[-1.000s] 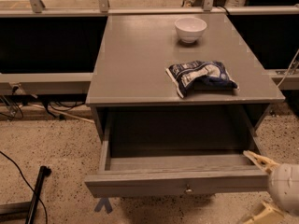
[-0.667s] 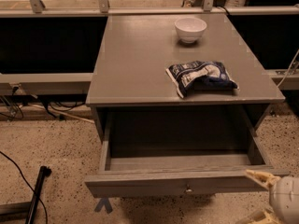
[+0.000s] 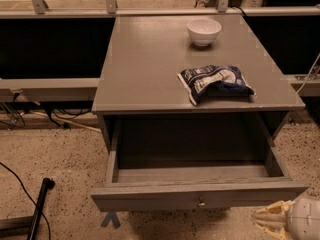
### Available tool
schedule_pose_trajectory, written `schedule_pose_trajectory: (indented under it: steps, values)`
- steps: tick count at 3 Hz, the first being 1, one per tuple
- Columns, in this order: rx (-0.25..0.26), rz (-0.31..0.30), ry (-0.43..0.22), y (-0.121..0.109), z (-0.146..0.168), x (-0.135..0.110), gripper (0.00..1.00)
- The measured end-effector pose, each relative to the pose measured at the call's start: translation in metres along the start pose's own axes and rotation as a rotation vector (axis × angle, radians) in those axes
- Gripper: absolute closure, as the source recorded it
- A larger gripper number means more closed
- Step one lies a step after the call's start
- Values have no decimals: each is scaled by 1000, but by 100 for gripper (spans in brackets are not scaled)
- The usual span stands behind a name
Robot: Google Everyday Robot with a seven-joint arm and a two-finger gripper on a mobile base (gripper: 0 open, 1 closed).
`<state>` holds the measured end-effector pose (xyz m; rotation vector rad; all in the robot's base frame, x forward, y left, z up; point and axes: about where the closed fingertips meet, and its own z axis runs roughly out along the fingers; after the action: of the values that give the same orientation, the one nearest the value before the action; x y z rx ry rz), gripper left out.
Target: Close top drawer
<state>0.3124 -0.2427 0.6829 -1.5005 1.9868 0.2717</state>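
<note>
The top drawer [image 3: 200, 196] is a wide grey wooden drawer pulled far out of the grey cabinet, its deep box showing nothing inside. A small round metal knob [image 3: 201, 203] sits at the centre of its long front panel. My gripper [image 3: 272, 220] is at the bottom right corner, below and just in front of the drawer's right end, its pale fingers pointing left. It holds nothing that shows.
On the cabinet top [image 3: 145, 64] stand a white bowl [image 3: 204, 31] at the back and a dark blue snack bag [image 3: 215, 82] near the front right. A black pole [image 3: 39, 206] and cables lie on the speckled floor at left. A blue tape mark [image 3: 110, 219] is under the drawer.
My gripper has dropped lower and moved off the drawer's right front corner toward the bottom right of the view. The drawer stays open the same amount.
</note>
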Motion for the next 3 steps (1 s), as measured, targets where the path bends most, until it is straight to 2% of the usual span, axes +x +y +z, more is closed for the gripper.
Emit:
schedule_pose_trajectory:
  steps: [1, 2, 3]
  values:
    - [-8, -18, 13, 2, 10, -3, 92]
    - [0, -36, 10, 2, 44, 3, 100]
    - [28, -55, -4, -8, 75, 7, 100]
